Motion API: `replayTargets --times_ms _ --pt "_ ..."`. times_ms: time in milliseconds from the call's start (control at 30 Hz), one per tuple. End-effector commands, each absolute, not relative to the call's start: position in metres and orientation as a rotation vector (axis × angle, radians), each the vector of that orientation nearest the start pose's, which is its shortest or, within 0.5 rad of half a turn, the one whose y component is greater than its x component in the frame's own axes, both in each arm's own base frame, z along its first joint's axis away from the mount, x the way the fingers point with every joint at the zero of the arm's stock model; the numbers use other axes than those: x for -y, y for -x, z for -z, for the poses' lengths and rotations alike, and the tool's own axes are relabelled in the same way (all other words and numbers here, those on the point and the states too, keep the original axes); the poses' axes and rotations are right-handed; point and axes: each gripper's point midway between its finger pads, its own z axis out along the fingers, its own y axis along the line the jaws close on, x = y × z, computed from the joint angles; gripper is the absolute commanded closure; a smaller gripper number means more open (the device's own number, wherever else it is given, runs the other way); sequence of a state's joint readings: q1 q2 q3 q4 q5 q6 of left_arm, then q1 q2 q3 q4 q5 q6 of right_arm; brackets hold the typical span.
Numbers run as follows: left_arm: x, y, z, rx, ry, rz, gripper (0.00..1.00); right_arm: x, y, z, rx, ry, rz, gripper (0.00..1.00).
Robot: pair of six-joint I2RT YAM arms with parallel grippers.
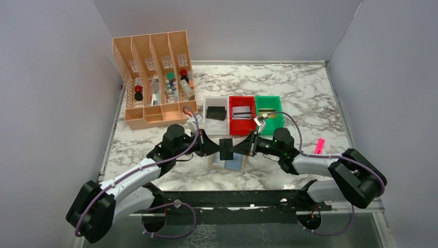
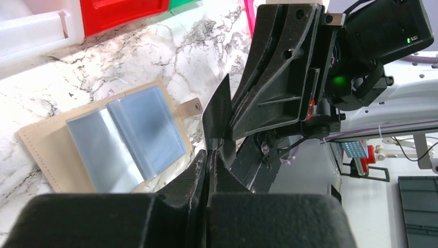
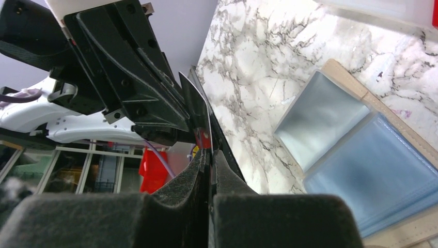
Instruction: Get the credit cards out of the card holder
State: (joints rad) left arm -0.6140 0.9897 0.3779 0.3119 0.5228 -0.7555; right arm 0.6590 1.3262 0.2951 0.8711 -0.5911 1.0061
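Black card (image 1: 226, 149): held off the table between the two grippers, above the card holder and not touching it
Left gripper (image 2: 208, 166): fingers pressed together on one edge of the black card, coming in from the left
Right gripper (image 3: 210, 166): fingers pinched on the opposite edge of the same card, tips facing the left gripper with only the card between
Card holder (image 1: 231, 164): lying open and flat on the marble table (image 1: 310, 93) just below the held card, two blue-grey panels up, tan border all round, small snap tab sticking out on one side
Red bin (image 1: 243, 128): behind the card holder, silver-grey card (image 1: 241, 111) lying inside
Green bin (image 1: 272, 123): touching the red bin on its right, striped card (image 1: 265, 109) inside, gold and dark
White bin (image 1: 210, 101): touching the red bin on its left, black flat object (image 1: 216, 112) inside
Orange organizer (image 1: 155, 77): far left corner, four slotted compartments with small items, too small to name
Pink marker (image 1: 320, 145): on the table at the right, well apart from the card holder, near the right arm
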Motion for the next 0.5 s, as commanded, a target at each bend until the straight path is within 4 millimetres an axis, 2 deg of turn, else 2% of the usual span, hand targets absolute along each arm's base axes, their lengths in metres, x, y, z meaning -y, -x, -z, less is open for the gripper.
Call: replayTargets --times_ms 0,100,133,467 --pt "0.265 -0.191 -0.153 -2.054 -0.232 1.375 1.0 -0.304 -0.177 -0.149 -1.979 0.206 -1.73 0.96" --pt "0.265 -0.193 -0.153 -2.059 -0.218 1.368 1.0 -0.304 -0.178 -0.147 -1.98 0.189 -1.732 0.98" --pt "0.264 -0.195 -0.15 -2.064 -0.2 1.357 0.97 -0.304 -0.178 -0.147 -1.98 0.181 -1.732 0.99" --pt "0.247 -0.206 -0.132 -2.124 -0.09 1.224 0.62 -0.302 -0.184 -0.136 -2.02 0.147 -1.679 0.99"
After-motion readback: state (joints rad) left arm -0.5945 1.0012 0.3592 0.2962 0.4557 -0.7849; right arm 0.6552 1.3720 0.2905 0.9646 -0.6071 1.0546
